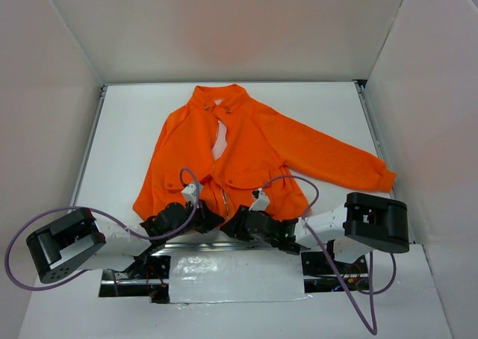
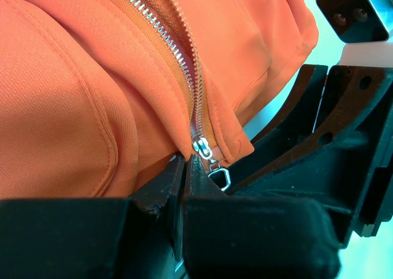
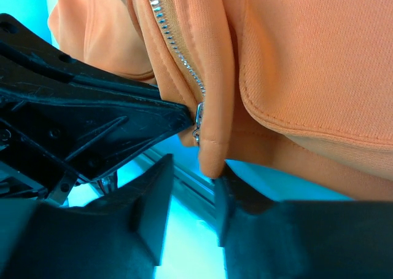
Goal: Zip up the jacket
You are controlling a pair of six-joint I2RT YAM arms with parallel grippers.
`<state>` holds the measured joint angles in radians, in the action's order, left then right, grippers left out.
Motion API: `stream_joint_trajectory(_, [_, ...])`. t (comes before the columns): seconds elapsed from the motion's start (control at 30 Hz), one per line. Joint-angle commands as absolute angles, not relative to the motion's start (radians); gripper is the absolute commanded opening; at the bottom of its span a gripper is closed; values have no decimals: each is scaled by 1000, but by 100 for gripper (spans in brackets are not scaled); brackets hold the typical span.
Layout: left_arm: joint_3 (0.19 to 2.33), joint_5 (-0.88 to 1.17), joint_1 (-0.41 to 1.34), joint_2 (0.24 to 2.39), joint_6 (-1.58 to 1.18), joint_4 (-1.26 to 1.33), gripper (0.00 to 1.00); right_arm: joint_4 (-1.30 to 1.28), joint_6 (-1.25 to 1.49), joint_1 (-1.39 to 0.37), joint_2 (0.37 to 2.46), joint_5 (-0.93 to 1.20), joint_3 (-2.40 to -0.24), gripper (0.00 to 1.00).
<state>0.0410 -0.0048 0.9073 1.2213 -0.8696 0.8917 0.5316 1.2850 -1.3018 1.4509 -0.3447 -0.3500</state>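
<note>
The jacket [image 1: 246, 152] lies flat on the surface [image 1: 127, 122] with its hem nearest the arms and its zipper [image 2: 186, 76] running away toward the collar, so the slider [image 2: 201, 149] sits just beyond the left fingers [image 2: 163, 193], which are pressed together on the hem, while the right fingers [image 3: 150, 208] stand apart astride the hem beside the zipper's bottom end.

Free table [image 1: 127, 130] left of jacket [image 1: 246, 145]
</note>
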Motion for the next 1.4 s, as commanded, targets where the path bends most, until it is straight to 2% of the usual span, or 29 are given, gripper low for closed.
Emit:
stream_joint_trajectory(0.0, [-103,5,920,1227,-873,963,0,583,1289,-1296,1459,-379,-342,37])
stream_joint_trajectory(0.13, [-101,5,923,1232,-871,963,0,578,1287,-1295,1462,-379,-347,29])
stream_joint_trajectory(0.17, [-98,5,923,1232,-871,963,0,577,1287,-1298,1462,-377,-348,24])
stream_joint_trajectory(0.23, [-98,5,925,1236,-871,963,0,568,1293,-1296,1462,-380,-350,22])
stream_joint_trajectory(0.27, [-97,5,923,1236,-871,965,0,565,1295,-1296,1460,-383,-350,17])
stream_joint_trajectory(0.57, [-94,5,927,1244,-871,966,0,529,1324,-1296,1453,-396,-351,0])
stream_joint_trajectory(0.9, [-92,8,930,1246,-862,976,0,462,1342,-1296,1447,-370,-413,0])
stream_joint_trajectory(1.1, [-104,25,933,1244,-853,1011,0,558,1354,-1292,1419,-316,-391,0])
stream_joint_trajectory(1.37, [-106,23,939,1253,-848,1025,0,382,1391,-1276,1411,-318,-492,0])
